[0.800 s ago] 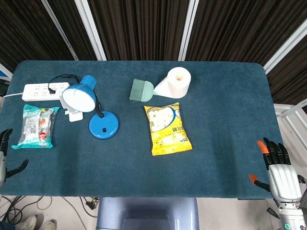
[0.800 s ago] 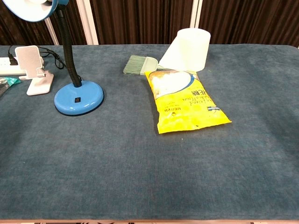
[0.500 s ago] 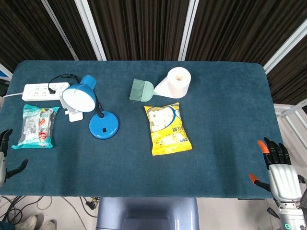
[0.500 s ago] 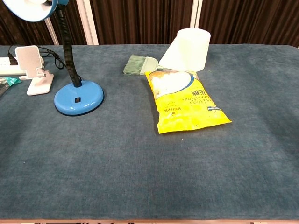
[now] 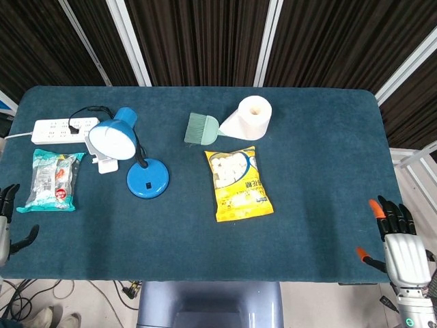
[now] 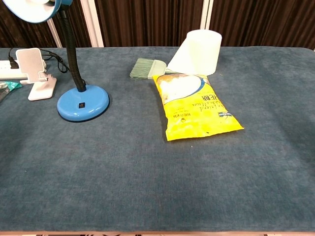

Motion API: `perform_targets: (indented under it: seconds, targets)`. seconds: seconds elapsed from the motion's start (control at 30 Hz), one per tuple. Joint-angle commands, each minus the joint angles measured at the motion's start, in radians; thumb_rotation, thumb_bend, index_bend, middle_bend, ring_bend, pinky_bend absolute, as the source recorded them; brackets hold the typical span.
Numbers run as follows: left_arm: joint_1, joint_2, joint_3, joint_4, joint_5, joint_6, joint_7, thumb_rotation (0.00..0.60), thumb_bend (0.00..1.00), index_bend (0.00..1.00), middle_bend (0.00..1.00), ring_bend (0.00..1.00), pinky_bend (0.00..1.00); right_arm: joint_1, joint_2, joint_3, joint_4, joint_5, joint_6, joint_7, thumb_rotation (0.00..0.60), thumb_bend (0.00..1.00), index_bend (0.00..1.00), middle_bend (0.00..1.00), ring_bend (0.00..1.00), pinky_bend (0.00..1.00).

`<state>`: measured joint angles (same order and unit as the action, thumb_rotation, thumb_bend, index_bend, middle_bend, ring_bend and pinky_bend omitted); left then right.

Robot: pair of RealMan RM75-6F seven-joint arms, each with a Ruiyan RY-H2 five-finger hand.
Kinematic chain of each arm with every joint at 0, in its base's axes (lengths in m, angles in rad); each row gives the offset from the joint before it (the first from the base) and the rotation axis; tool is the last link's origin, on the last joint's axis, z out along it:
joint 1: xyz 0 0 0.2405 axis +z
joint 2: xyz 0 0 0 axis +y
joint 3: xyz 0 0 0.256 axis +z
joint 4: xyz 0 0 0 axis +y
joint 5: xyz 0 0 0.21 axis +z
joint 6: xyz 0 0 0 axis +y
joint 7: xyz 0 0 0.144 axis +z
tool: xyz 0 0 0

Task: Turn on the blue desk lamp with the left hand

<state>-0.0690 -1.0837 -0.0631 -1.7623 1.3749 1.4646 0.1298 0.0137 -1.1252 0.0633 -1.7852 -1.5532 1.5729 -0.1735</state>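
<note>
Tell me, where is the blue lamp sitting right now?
In the head view the blue desk lamp stands on the table's left half, between the white phone stand and the yellow snack bag.

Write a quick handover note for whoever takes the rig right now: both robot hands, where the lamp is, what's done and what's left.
Left robot hand: at the near left table edge, fingers apart, holding nothing, well short of the lamp.
Right robot hand: at the near right corner, fingers apart, holding nothing.
Blue desk lamp: upright on the left half of the table, between the teal snack packet and the yellow bag; a small dark switch sits on its base.
Done: nothing visible; no hand is touching the lamp.
Left: reach the left robot hand to the base and press the switch.
</note>
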Motion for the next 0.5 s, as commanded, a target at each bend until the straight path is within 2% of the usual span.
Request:
perform_targets:
  seconds: [0.03, 0.1, 0.2, 0.27, 0.37, 0.5]
  targets:
    - [-0.002, 0.000, 0.003, 0.003, 0.006, -0.003, 0.001, 0.600, 0.31, 0.11, 0.07, 0.00, 0.08, 0.000, 0.000, 0.001, -0.001, 0.003, -0.001, -0.001, 0.600, 0.24, 0.06, 0.02, 0.05, 0.01]
    - [-0.006, -0.003, 0.007, 0.013, 0.019, -0.006, 0.005, 0.600, 0.33, 0.11, 0.10, 0.04, 0.12, 0.000, -0.001, 0.002, -0.002, 0.006, -0.001, -0.004, 0.600, 0.23, 0.06, 0.02, 0.05, 0.01]
    - [-0.010, -0.018, 0.010, 0.038, 0.046, 0.003, 0.014, 0.600, 0.38, 0.12, 0.23, 0.18, 0.27, 0.000, -0.001, 0.003, -0.004, 0.013, -0.005, -0.007, 0.600, 0.23, 0.06, 0.02, 0.05, 0.01]
    - [-0.011, -0.032, 0.007, 0.052, 0.058, 0.016, 0.020, 0.600, 0.44, 0.13, 0.36, 0.34, 0.43, 0.001, -0.001, 0.004, -0.005, 0.016, -0.006, -0.008, 0.600, 0.23, 0.06, 0.02, 0.05, 0.01]
    - [-0.015, -0.061, -0.003, 0.083, 0.072, 0.035, 0.018, 0.600, 0.54, 0.16, 0.56, 0.55, 0.59, 0.000, -0.002, 0.007, -0.005, 0.021, -0.004, -0.009, 0.600, 0.24, 0.06, 0.02, 0.05, 0.01]
    - [-0.045, -0.074, 0.000, 0.105, 0.064, -0.023, 0.026, 0.600, 0.67, 0.16, 0.74, 0.70, 0.69, -0.003, -0.005, 0.013, -0.012, 0.045, -0.003, -0.022, 0.600, 0.24, 0.06, 0.02, 0.05, 0.01]
